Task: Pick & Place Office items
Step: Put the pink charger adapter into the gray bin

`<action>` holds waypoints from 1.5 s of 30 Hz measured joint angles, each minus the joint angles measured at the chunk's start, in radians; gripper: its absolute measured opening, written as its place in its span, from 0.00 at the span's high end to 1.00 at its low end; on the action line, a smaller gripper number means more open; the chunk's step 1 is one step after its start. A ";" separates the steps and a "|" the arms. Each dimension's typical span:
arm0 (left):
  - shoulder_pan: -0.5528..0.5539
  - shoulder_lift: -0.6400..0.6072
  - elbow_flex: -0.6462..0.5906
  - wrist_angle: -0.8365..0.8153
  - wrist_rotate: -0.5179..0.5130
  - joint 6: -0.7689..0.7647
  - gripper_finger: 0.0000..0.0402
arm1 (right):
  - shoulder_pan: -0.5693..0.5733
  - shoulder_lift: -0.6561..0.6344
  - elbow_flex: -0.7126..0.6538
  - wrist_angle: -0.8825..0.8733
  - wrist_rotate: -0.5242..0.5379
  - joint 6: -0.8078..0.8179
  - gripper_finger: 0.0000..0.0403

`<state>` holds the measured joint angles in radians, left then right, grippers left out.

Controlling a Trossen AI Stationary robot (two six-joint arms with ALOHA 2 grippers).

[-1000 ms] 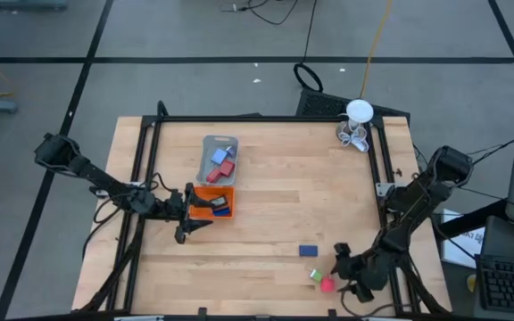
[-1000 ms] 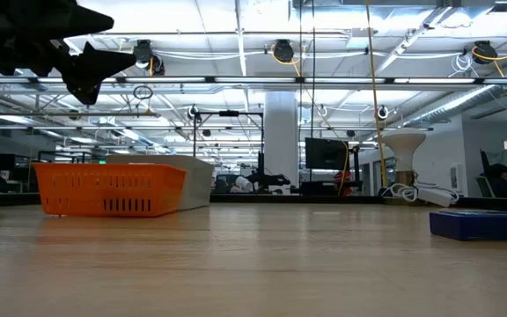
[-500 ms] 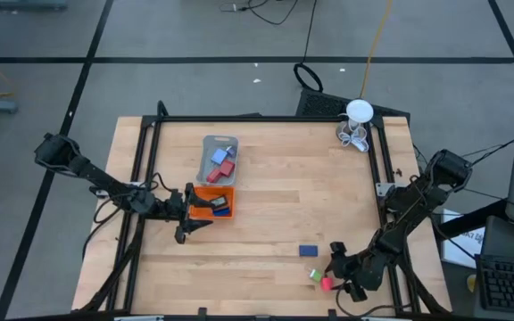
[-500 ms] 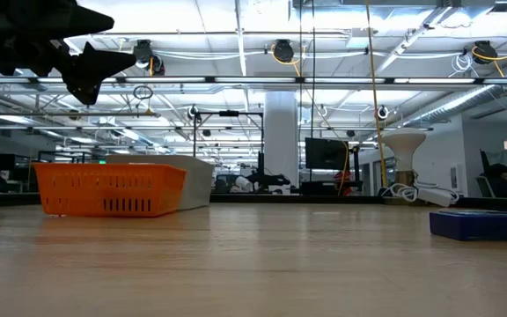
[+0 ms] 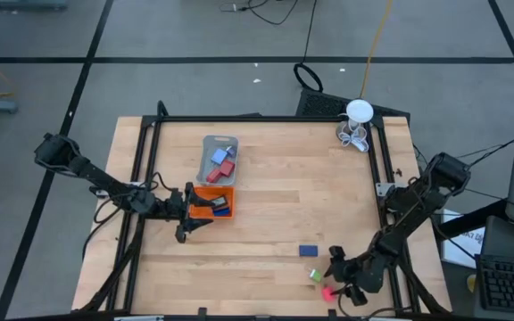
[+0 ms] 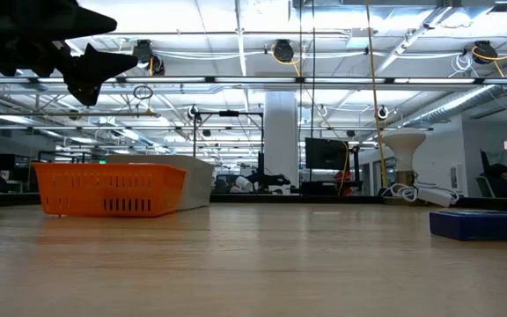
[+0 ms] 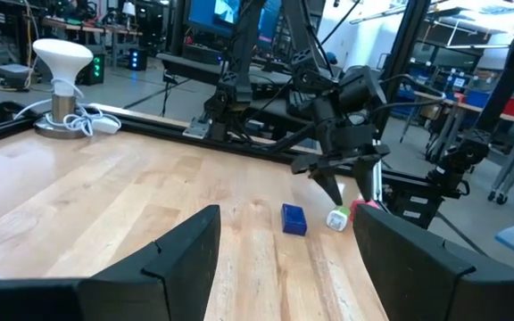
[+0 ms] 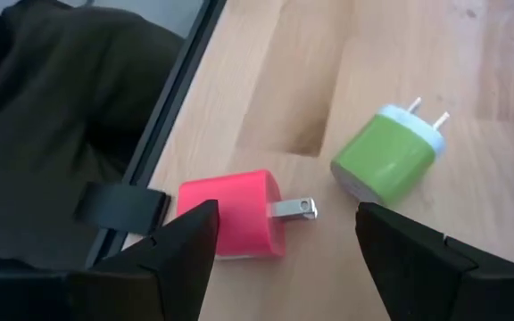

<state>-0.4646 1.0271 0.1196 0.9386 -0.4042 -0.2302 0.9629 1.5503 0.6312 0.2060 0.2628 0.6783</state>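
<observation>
Three office items lie near the table's front right: a pink plug block (image 8: 230, 214), a green one (image 8: 389, 160) and a blue block (image 5: 308, 251). My right gripper (image 8: 284, 259) hangs open just above the pink and green blocks, slanting down, one finger touching the pink one. More blue, red and dark pieces sit in the grey tray (image 5: 209, 143) and the orange tray (image 5: 200, 193). My left gripper (image 5: 186, 221) stands open and level beside the orange tray's left side, above the table.
A white round lamp-like thing with wire loops (image 5: 357, 125) stands at the far right corner. A black frame rail (image 5: 377, 169) runs along the table's sides. The right arm's elbow (image 5: 444, 174) reaches in from beyond the right edge. Bare wood (image 5: 302, 187) lies between trays and loose items.
</observation>
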 joint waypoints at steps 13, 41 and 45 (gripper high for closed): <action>0.000 0.000 0.000 -0.001 0.000 -0.001 0.36 | -0.057 -0.005 0.000 -0.012 0.109 -0.255 0.39; 0.000 0.000 0.000 -0.008 -0.013 -0.009 0.36 | -0.122 -0.008 -0.001 0.071 0.046 -0.353 0.23; 0.000 0.000 0.000 -0.008 -0.015 -0.013 0.36 | -0.132 0.003 -0.001 0.052 0.043 -0.355 0.23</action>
<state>-0.4644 1.0271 0.1200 0.9306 -0.4191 -0.2428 0.8310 1.5536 0.6300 0.2582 0.3062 0.3237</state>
